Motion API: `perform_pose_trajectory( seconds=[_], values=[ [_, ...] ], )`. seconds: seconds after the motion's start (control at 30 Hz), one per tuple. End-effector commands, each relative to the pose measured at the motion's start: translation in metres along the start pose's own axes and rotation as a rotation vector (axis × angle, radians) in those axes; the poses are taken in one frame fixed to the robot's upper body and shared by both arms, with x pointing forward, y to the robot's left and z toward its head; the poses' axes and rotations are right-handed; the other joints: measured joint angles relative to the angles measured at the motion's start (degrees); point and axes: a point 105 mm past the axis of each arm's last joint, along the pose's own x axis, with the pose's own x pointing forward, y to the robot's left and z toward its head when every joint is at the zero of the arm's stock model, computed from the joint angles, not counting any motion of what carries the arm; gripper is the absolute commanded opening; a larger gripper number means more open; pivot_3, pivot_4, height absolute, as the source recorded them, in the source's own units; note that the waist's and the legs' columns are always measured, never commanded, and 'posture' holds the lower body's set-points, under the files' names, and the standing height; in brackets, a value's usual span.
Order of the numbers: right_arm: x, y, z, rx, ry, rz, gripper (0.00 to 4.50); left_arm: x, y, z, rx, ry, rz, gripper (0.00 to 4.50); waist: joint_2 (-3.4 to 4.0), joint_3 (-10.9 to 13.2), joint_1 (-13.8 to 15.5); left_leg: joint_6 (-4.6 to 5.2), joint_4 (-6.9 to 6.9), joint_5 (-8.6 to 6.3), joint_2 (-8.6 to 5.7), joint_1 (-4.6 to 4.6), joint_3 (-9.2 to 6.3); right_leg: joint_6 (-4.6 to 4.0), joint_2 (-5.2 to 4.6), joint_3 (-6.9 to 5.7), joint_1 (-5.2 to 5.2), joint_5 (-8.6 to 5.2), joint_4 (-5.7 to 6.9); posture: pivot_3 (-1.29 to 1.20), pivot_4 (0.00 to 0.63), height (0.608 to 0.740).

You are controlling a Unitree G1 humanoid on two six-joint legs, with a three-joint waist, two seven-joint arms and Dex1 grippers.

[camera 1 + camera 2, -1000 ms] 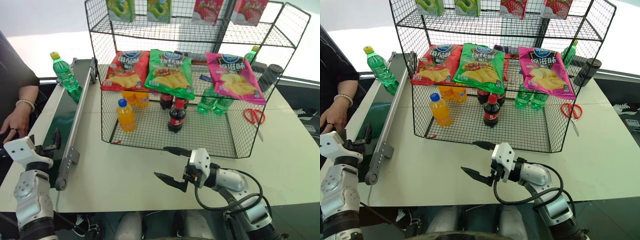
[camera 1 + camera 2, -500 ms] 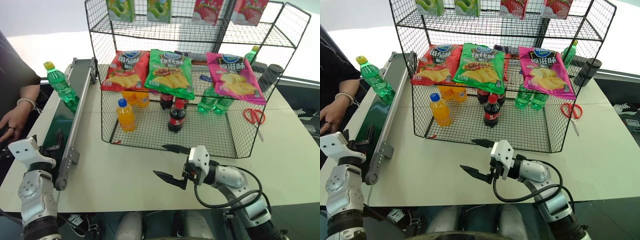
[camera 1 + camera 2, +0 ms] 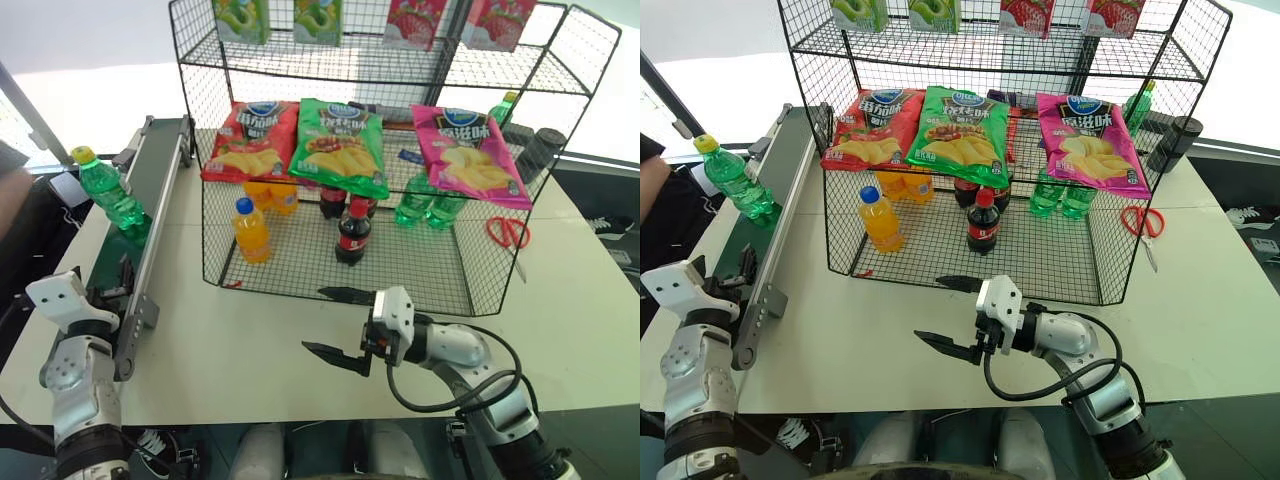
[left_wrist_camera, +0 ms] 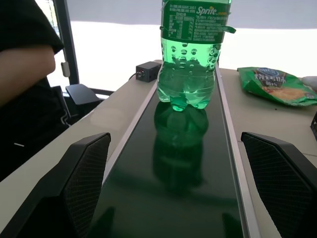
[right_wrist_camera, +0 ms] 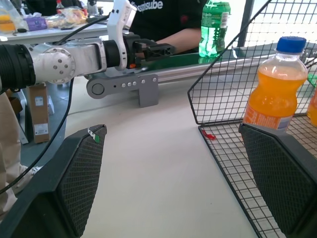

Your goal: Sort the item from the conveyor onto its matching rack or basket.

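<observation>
Green bottle [image 3: 107,196] upright on conveyor [image 3: 150,190], beyond left pincer [image 4: 183,193], which gapes wide, empty. Right pincer [image 3: 340,325] also wide, empty, near basket [image 3: 440,290], above surface [image 3: 250,340].

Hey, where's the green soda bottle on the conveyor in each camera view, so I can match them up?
Left eye view: green soda bottle upright on the conveyor, far left.
Right eye view: far left too.
Left wrist view: top centre, base on the belt.
Right wrist view: in the background, beyond the left gripper, its top cut off.
Shared landmark: the conveyor's grey side rail.
</observation>
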Motion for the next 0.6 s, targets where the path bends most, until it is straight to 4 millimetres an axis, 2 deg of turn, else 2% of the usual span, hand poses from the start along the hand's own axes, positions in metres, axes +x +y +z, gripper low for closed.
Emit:
perform_pose_trajectory(
  seconds=[0.03,0.6],
  values=[
    [0.0046,0.0046,0.0121,-0.022,-0.045,0.052,4.45,0.0024,0.0021,0.0122,0.018,-0.049,-0.001,4.50,0.00,0.00,0.02,0.00,0.00,0.00,0.00,0.00,0.00,0.00,0.00,0.00,0.00,0.00,0.00,0.00,0.150,0.724],
    [0.0090,0.0047,0.0176,-0.006,-0.047,0.085,4.45,0.0010,0.0043,0.0170,0.046,-0.080,0.004,4.50,0.00,0.00,0.03,-0.01,0.00,0.00,0.00,-0.01,0.00,0.00,-0.03,-0.01,0.00,0.00,-0.01,0.00,0.150,0.724]
  ],
)
